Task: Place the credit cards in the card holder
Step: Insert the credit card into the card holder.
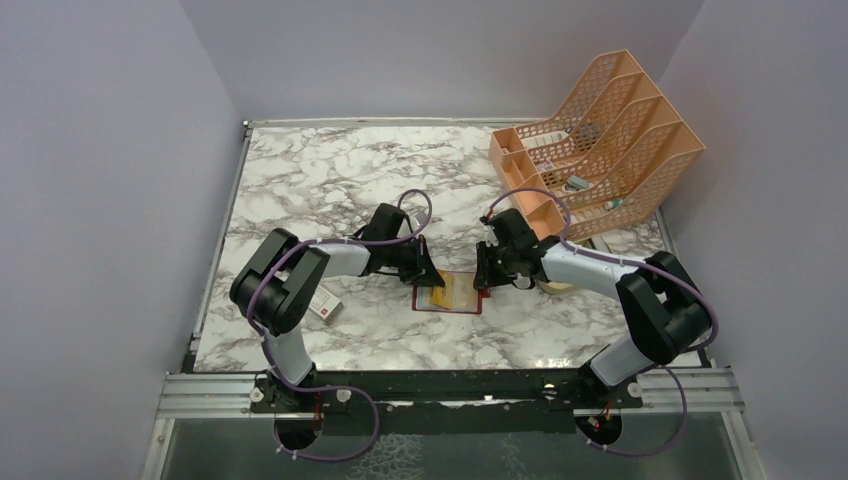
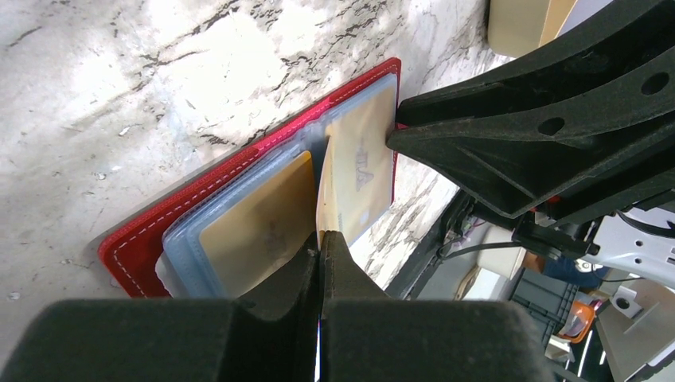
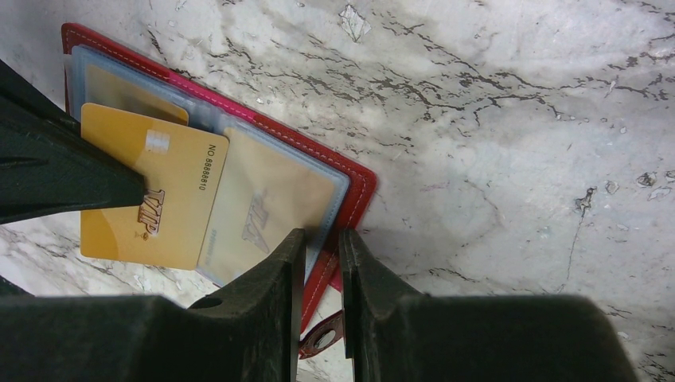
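The dark red card holder point(image 1: 447, 293) lies open on the marble table between both grippers. In the right wrist view its clear sleeves point(image 3: 271, 211) hold gold cards, one per page. My left gripper point(image 2: 321, 239) is shut on another gold credit card point(image 2: 322, 191), seen edge-on. That VIP card point(image 3: 151, 187) lies tilted over the holder's middle, its edge at the right page's sleeve. My right gripper point(image 3: 322, 239) is closed to a narrow gap over the holder's right edge point(image 3: 362, 187), above the snap tab point(image 3: 322, 338). No blue card shows.
An orange mesh file rack point(image 1: 600, 140) stands at the back right. A small white box with a red mark point(image 1: 325, 305) lies by the left arm. A beige roll of tape point(image 1: 556, 286) peeks out behind the right arm.
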Available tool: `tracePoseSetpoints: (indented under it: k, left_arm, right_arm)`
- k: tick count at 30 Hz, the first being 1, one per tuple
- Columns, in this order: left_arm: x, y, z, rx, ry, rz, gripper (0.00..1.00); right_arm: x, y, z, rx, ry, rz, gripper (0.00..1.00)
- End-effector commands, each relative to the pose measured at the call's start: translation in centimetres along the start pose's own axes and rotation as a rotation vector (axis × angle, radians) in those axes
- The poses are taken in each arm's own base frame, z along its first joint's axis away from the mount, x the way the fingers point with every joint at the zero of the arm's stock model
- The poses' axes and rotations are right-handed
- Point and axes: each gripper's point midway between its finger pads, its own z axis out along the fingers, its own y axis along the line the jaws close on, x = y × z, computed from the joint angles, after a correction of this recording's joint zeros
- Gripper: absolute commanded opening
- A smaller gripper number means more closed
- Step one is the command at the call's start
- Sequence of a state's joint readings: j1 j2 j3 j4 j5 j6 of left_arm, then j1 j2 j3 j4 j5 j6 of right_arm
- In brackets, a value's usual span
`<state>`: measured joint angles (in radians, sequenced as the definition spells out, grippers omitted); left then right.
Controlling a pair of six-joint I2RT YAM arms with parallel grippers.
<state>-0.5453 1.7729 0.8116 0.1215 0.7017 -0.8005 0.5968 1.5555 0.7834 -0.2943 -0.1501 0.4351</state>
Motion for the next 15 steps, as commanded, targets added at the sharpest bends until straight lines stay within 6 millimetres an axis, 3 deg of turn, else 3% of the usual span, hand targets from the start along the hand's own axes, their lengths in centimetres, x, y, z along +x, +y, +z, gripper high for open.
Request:
tracePoseSetpoints:
  k: [1,15]
  left_arm:
    - [-0.09,0.65,0.30,-0.039,-0.004,0.018,0.00]
    - [0.44,0.52,1.27,-0.035,0.021,0.011,0.00]
  right_arm:
    - [0.94,-0.84,-0.35,0.042,0.012,-0.022,0.22]
    - [0.90,-0.77,-0.37,0.039,0.008,-0.018,0.21]
